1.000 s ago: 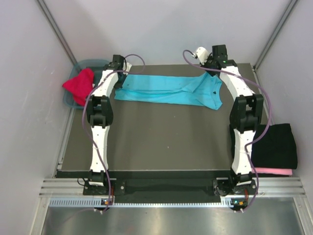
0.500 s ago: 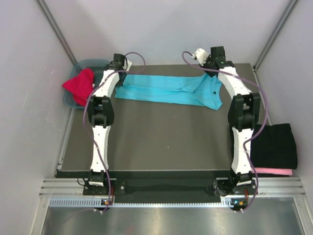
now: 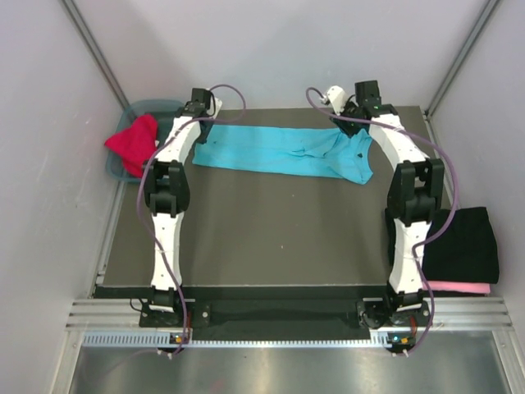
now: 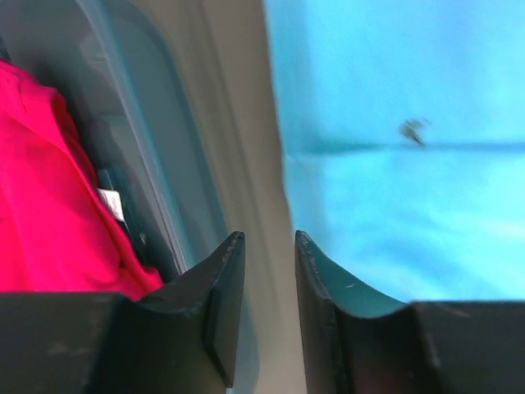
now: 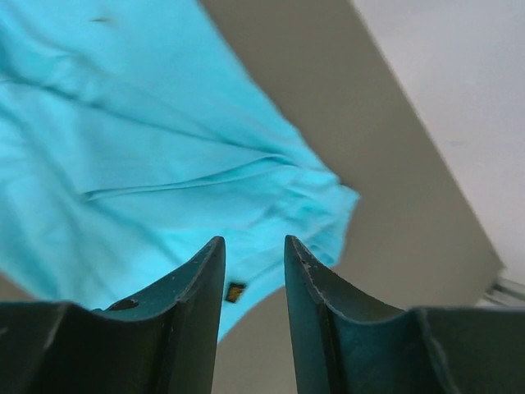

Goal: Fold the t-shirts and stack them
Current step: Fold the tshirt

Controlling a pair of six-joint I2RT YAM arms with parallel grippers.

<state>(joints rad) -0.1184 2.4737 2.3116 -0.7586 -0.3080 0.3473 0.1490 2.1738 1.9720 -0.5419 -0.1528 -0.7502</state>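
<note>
Okay, our left gripper [image 4: 269, 240] and right gripper [image 5: 254, 242] hang open at the turquoise t-shirt [image 3: 279, 153] up top, so we should pinch matching corners.

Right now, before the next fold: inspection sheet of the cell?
Surface: dark mat, flat.
Job's things: turquoise t-shirt spread along the far edge; red t-shirt bunched in the tub; black t-shirt folded on the pink t-shirt, right of the mat.
Clutter: teal tub at the far left corner.
Grippers: left gripper open, empty, at the turquoise shirt's left edge; right gripper open, empty, over its right end.
Cables: purple cables loop along both arms.
Surroundings: white walls; metal rail at the near edge.
</note>
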